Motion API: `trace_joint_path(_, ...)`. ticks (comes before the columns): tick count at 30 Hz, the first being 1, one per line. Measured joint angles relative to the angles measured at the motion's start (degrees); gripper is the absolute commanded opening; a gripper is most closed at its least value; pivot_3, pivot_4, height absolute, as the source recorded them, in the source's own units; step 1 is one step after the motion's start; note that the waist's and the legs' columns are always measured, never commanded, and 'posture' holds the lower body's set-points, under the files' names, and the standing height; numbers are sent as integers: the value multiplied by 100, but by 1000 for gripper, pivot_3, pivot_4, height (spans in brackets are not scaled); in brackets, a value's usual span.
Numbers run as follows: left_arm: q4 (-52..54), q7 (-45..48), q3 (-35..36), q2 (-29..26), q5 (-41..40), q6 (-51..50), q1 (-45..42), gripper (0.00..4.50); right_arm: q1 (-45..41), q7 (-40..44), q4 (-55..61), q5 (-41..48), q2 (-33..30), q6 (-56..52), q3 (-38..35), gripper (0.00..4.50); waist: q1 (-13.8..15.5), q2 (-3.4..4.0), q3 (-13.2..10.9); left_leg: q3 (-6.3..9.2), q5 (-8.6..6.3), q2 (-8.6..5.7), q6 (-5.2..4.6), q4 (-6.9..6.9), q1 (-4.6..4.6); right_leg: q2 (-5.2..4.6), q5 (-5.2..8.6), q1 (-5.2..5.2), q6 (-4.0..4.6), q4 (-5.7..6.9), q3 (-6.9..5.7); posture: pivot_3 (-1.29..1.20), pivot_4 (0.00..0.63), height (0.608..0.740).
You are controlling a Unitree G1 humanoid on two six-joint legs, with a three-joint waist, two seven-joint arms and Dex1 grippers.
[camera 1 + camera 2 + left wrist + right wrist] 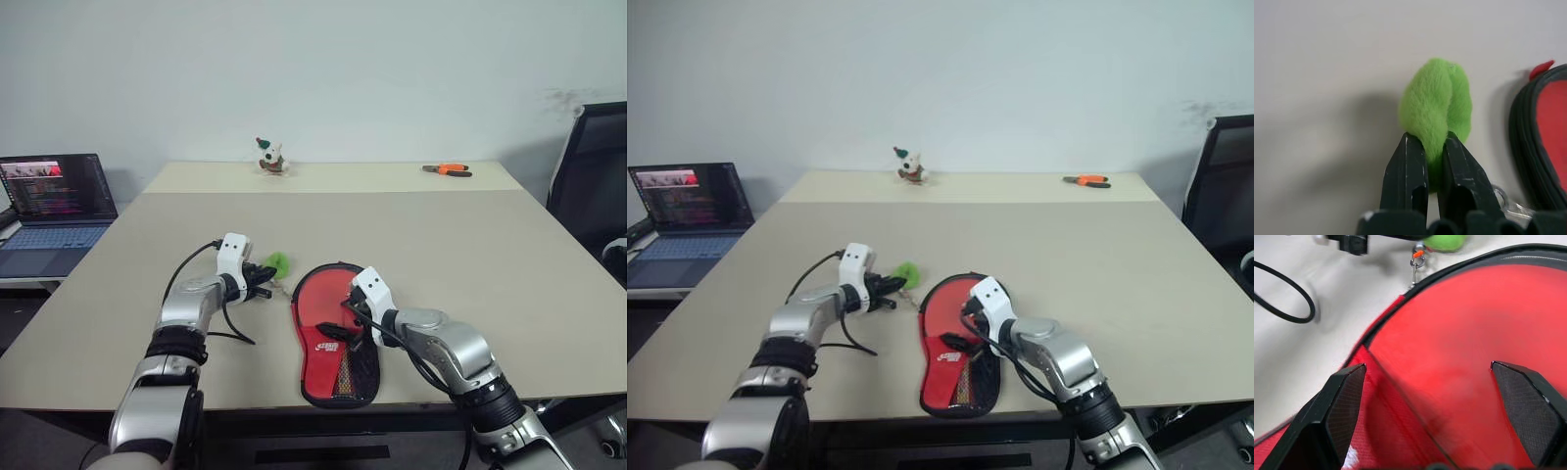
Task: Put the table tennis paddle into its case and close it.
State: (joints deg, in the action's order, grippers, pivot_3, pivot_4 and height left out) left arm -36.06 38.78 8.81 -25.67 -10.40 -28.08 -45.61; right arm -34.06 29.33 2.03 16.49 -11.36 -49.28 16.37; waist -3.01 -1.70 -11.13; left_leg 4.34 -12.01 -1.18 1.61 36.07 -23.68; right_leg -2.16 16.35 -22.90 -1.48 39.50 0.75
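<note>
We find the case (334,333) lying flat near the table's (470,245) front edge, its red front up. Our left gripper (1434,147) is clenched on the fuzzy lime green tag (1437,105) beside it. Our right gripper (1430,377) hangs over the red front, fingers spread wide. Whether the paddle lies inside is hidden from us.

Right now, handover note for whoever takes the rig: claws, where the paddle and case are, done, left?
Left claw: shut on the fuzzy lime green tag, beside the case's round end.
Right claw: open, over the red front.
The paddle-shaped red and black fabric case lies flat near the front edge of the beige table.
Paddle: cannot tell whether it is inside.
Done: tag gripped.
Left: confirm the paddle is in, then zip shut.
</note>
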Motion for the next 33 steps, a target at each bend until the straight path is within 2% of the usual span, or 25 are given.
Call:
trace_joint_path(7, 2115, 264, 176, -130, -857, -1077, 860, 17, 42, -17, 25, -6, 79, -1, 32, 4500, 3, -1, 1, -3, 1, 0, 2, 1, 5, -2, 0, -1, 1, 12, 7, 0, 150, 740)
trace_joint_path(11, 2159, 270, 21, -184, -825, -1172, 928, 17, 38, 3, -7, -37, 85, 24, 62, 4500, 24, -2, 2, -2, 3, -2, 4, 2, 14, 0, 0, 7, 1, 20, 2, 0, 150, 740)
trace_joint_path(16, 867, 43, -412, -179, -262, -472, 357, 17, 21, 63, -131, -172, 95, 104, 87, 4500, 50, -3, 2, -3, 2, -3, 3, -4, 68, 2, 1, 64, -1, 5, -13, 0, 150, 740)
trace_joint_path(25, -2228, -133, -706, 372, 417, 1256, -1309, 17, -19, 83, -245, -370, 101, 257, 178, 4500, 98, -7, 4, -6, 2, -5, 3, -6, 68, 2, 1, 65, -2, 0, -16, 0, 150, 740)
trace_joint_path(33, -3784, -699, -872, 760, 1073, 2189, -2131, 17, -5, 171, -180, -420, -1, 230, 228, 4500, 113, -8, 5, -4, 1, -8, 2, -6, 66, 1, 3, 67, -7, -4, -21, 0, 150, 740)
